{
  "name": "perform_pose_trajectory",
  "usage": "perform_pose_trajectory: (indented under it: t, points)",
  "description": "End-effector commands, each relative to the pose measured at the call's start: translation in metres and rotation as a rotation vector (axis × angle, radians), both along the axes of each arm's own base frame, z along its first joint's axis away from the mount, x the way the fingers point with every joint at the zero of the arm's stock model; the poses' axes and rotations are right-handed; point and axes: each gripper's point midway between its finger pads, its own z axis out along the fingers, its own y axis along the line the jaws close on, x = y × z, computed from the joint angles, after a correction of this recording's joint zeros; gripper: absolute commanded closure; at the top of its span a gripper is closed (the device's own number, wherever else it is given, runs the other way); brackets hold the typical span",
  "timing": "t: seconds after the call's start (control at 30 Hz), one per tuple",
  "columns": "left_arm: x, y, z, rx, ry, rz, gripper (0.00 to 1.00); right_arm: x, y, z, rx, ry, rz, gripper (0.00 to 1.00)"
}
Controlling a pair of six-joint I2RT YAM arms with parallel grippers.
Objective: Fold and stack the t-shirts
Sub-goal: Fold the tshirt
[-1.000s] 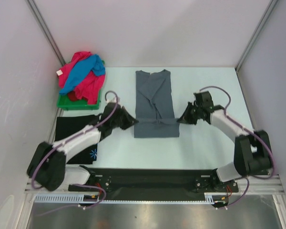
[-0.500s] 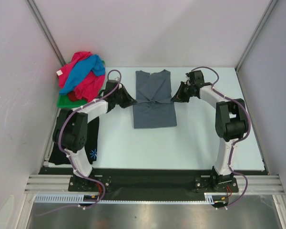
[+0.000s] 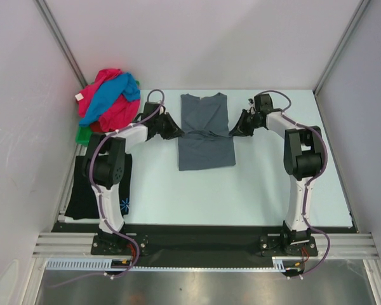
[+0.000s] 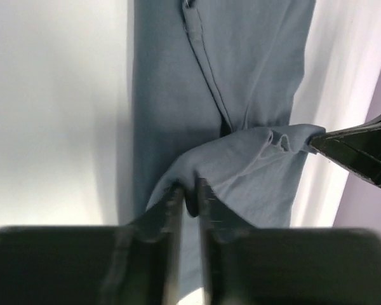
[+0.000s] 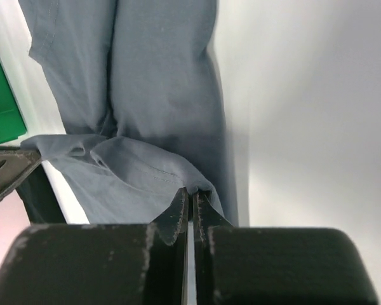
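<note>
The slate-grey t-shirt [image 3: 204, 130] lies lengthwise in the middle of the table, its lower part folded up over itself. My left gripper [image 3: 176, 133] is shut on its hem at the left edge, seen in the left wrist view [image 4: 189, 192]. My right gripper [image 3: 233, 131] is shut on the hem at the right edge, seen in the right wrist view [image 5: 193, 194]. The hem hangs stretched between them above the shirt [image 4: 241, 159]. A black t-shirt with a blue-white print [image 3: 98, 190] lies flat at the left. Pink and blue t-shirts [image 3: 108, 95] are piled at the back left.
A green plastic tray [image 3: 82, 135] sits under the pink and blue pile at the back left, and shows in the right wrist view [image 5: 0, 108]. White walls close the table at the back and both sides.
Both grippers have carried the grey shirt's lower hem away from the near edge toward the collar, folding the shirt about in half. Both arms are now stretched out far.
</note>
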Motion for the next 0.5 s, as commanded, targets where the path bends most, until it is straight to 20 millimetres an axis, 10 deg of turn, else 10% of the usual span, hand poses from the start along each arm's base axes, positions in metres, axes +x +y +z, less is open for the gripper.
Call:
perform_pose_trajectory:
  t: [0.0, 0.13, 0.23, 0.47]
  points:
    - [0.019, 0.002, 0.009, 0.01, -0.033, -0.031, 0.77, 0.021, -0.001, 0.013, 0.019, -0.076, 0.031, 0.93]
    - [0.027, 0.044, 0.019, 0.264, -0.092, 0.065, 0.58, 0.046, -0.028, 0.021, -0.1, -0.131, 0.01, 0.63]
    - [0.01, 0.055, 0.05, 0.32, -0.191, 0.107, 0.54, 0.02, -0.041, 0.029, -0.242, -0.128, -0.022, 0.44]
    - [-0.041, -0.05, 0.061, 0.091, -0.273, -0.138, 0.6, -0.037, 0.015, 0.035, -0.283, -0.238, 0.011, 0.46]
